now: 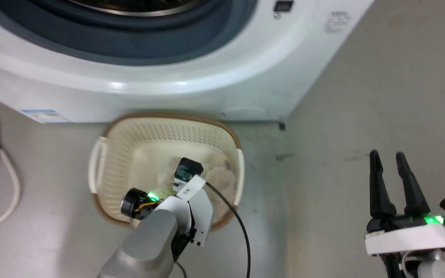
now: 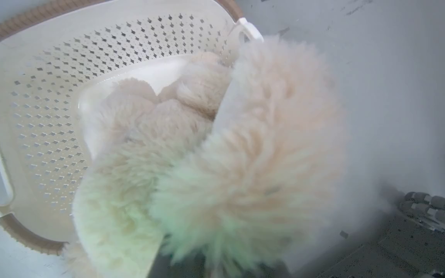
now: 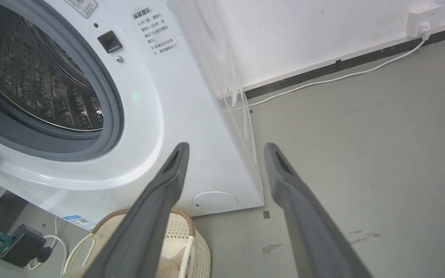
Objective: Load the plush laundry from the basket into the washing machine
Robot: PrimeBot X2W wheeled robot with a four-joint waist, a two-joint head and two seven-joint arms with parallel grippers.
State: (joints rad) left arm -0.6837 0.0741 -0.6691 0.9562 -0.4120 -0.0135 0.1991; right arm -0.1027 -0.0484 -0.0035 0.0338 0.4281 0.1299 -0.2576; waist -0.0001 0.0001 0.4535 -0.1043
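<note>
**Head view.** The washing machine stood with its porthole open, and the basket sat on the floor just before it, presumably so that the lift would be short. The left gripper reached down into the basket over the plush laundry. Its wrist hid the fingers. The right gripper hung well apart over the bare floor, fingers spread and empty, evidently kept clear.

**Left wrist view.** Shaggy fur crowded the lens. The toy lay against the basket's wall and bulged past the rim. The fingers were buried in it, so whether they were clamped on it could not be told, and a green cast tinted the lower fur.

**Right wrist view.** The parted fingers framed the machine's lower corner. The drum was cut off at the left.
</note>
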